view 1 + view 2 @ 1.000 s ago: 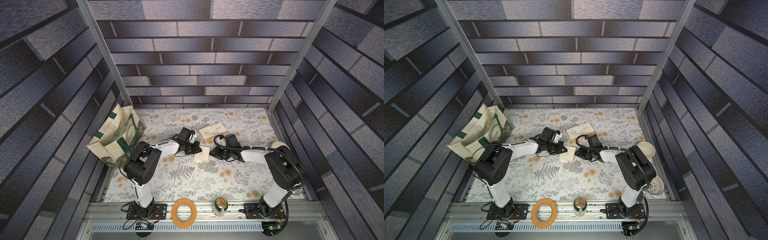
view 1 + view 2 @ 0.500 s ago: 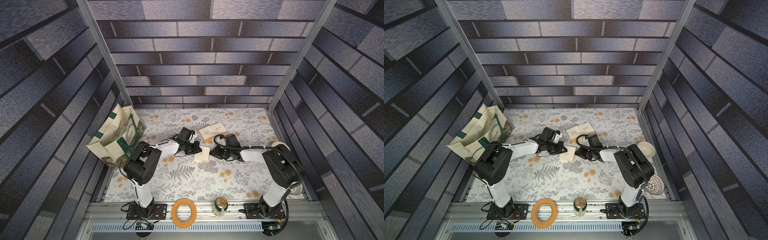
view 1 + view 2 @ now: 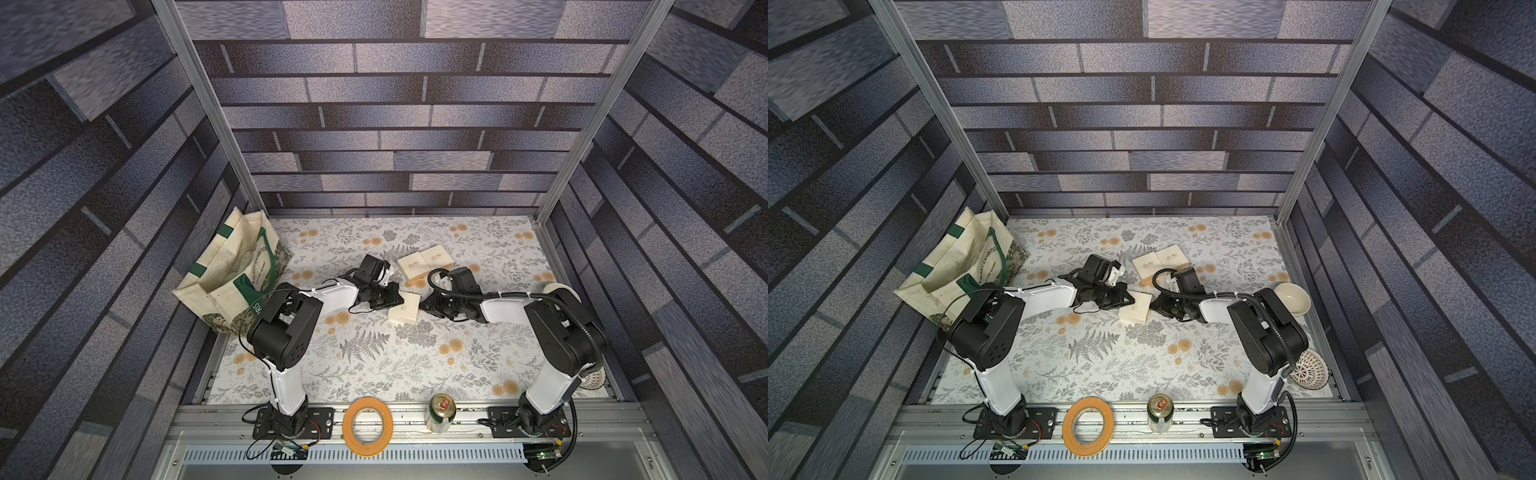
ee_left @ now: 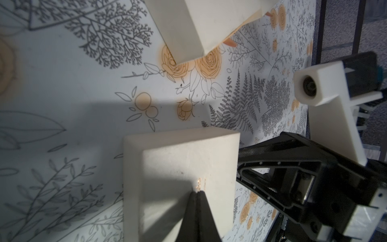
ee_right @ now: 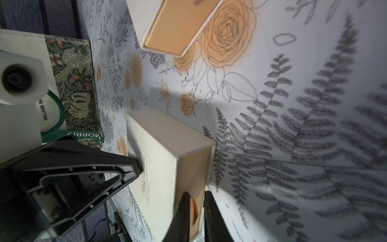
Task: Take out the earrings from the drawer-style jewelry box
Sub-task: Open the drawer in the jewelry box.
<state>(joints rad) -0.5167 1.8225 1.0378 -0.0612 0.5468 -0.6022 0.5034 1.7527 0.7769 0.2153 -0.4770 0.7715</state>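
Jewelry box [image 3: 403, 308] lies on the floral counter [image 3: 374, 365] between both tools: left tool [image 4: 197, 192], tips together, presses its top; right tool [image 5: 196, 202], narrowly parted, straddles its drawer end, grip unclear.

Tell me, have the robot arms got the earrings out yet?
Not yet. Done: both arms are at the middle cream box. In hand: the left gripper, shut, presses on its top. The right gripper straddles the orange tab at the end of the drawer, grip unclear. Left: pull the drawer out and lift the earrings, which aren't visible.
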